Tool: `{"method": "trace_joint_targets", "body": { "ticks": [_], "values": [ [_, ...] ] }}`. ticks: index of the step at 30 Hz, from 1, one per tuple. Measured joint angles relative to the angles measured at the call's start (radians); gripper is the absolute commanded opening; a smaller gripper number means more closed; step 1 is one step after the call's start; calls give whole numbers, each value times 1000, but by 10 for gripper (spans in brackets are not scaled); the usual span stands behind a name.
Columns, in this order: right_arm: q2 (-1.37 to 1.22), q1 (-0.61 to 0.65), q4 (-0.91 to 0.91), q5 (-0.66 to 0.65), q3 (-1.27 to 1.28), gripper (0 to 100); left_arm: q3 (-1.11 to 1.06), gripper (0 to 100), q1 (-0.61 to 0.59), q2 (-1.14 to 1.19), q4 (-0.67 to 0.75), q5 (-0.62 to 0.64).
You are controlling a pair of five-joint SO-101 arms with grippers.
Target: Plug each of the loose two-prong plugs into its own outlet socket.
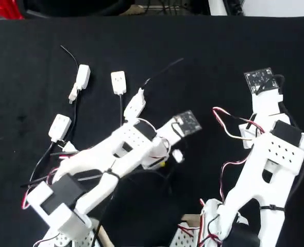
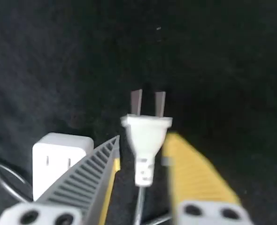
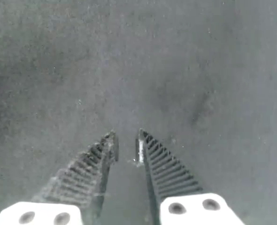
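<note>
The left gripper (image 2: 143, 137) has its jaws open around a white two-prong plug (image 2: 146, 133), the grey ridged jaw on one side of the flange and the yellow jaw on the other. In the left wrist view the plug's long axis runs in line with the jaws. Both flat prongs point away from the camera and out past the jaw tips, and the lead trails back between the jaws. Black desk lies ahead of the prongs. A white socket block (image 2: 58, 157), its two slots facing the camera, sits just beside the grey jaw and is partly hidden by it. The high view shows the same plug (image 1: 178, 156) as a small white piece at the end of the left arm, near the middle of the desk (image 1: 219, 46); its heading cannot be read there. That view adds four white blocks on the left half, all apart from one another: the far-left block (image 1: 82, 76), the slotted block (image 1: 118, 82), the angled block (image 1: 135, 105) and the near-left block (image 1: 59, 127). Open black desk lies between the two arms and out to the far edge. The right gripper (image 3: 127, 143) is over bare desk, its jaws almost together, with desk showing through the narrow slit between them.
</note>
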State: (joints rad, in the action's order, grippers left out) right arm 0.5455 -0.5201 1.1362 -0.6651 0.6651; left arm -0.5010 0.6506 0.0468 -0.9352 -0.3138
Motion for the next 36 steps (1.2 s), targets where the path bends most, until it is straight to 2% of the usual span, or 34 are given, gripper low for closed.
{"method": "trace_joint_targets", "body": {
  "ticks": [4,8,13,17,22,27,31,36],
  "values": [
    [0,0,6,-48,0,82,49,363,-11,-9,-40,25],
    [0,55,26,-218,29,99,64,377,-61,-110,-161,64],
    [0,130,48,-358,35,146,63,377,-114,-362,-330,64],
    [0,241,97,-428,55,136,-17,377,-221,-615,-371,17],
    [0,479,106,-479,150,134,-204,377,-494,-893,-368,-84],
    [0,749,103,-480,226,134,-445,377,-775,-1002,-249,-152],
    [0,904,40,-480,295,134,-598,377,-833,-1003,-141,-163],
    [6,993,-54,-471,404,134,-707,377,-875,-1010,-74,-163]
  ]
}}
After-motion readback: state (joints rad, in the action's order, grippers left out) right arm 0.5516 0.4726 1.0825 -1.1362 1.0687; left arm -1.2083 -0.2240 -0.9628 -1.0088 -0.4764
